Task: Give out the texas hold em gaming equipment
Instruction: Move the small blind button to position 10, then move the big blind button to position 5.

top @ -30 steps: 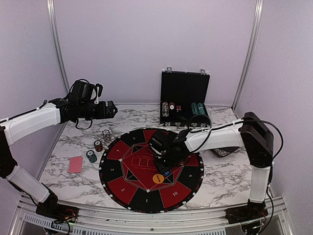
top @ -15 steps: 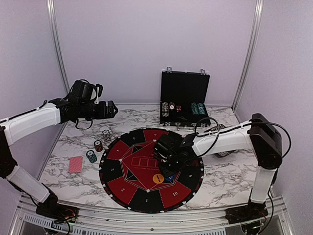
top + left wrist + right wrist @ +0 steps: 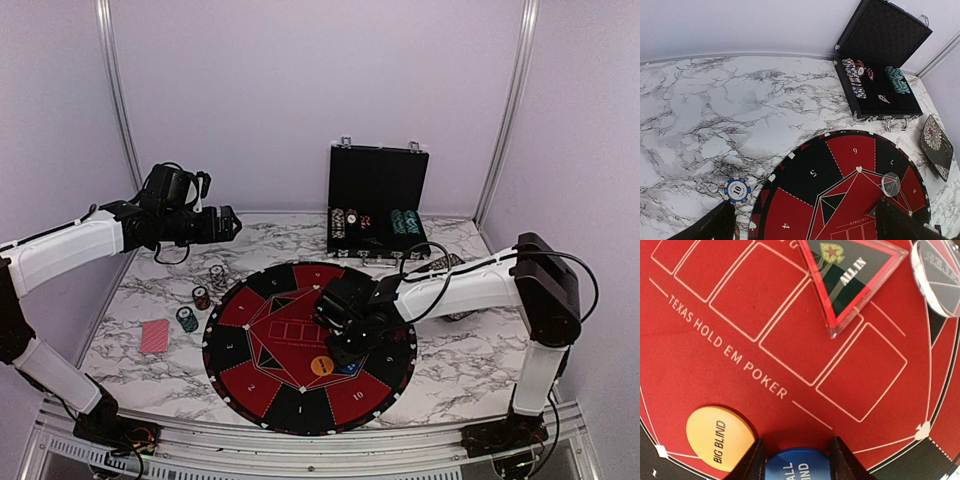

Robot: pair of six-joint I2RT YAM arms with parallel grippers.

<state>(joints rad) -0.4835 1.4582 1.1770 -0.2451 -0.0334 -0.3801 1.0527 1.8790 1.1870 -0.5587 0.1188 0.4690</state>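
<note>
Blue button disc (image 3: 799, 467) now sits between the right gripper's (image 3: 345, 352) parted fingers (image 3: 751, 462), which have slid forward over the mat (image 3: 262, 380) with it, likely just setting it down beside the yellow disc.

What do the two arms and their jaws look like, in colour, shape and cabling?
Both arms have white tube-shaped links joined by black joints, with black cables looping along them. The left gripper and right gripper are black and blocky. In the right wrist view the jaws are plain, flat and black. No markings are readable.
</note>
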